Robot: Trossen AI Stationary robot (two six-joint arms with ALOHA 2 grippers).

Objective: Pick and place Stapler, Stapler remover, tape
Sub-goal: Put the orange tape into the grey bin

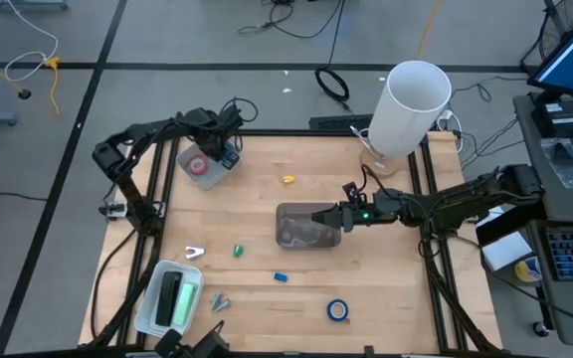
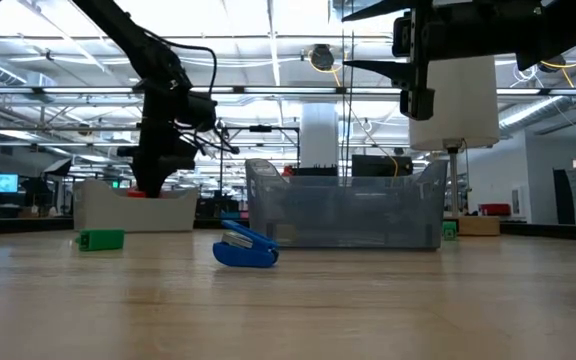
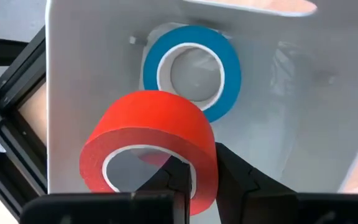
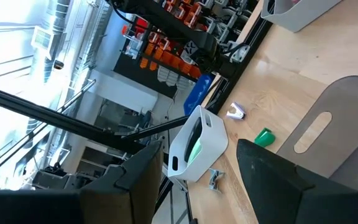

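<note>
My left gripper [image 3: 194, 180] hangs over the white bin [image 1: 229, 169] at the far left of the worktop [image 1: 267, 214], its jaws clamped on the wall of a red tape roll [image 3: 151, 146], which is tilted above the bin floor. Below it a blue tape roll [image 3: 191, 68] lies flat in the same bin. From above, a pinkish roll [image 1: 198, 167] shows in that bin beside my left wrist.

My right gripper [image 1: 324, 214] is over the clear grey bin [image 1: 306, 231] at the middle of the worktop, jaws standing apart with nothing between them.

Another blue tape roll [image 1: 338, 310] lies flat on the near right of the worktop, well apart from both bins. A white tray [image 1: 153, 298] with a green and a dark item inside sits at the near left corner. A small blue stapler-like piece [image 2: 245, 248] rests on the wood in front of the grey bin.
</note>
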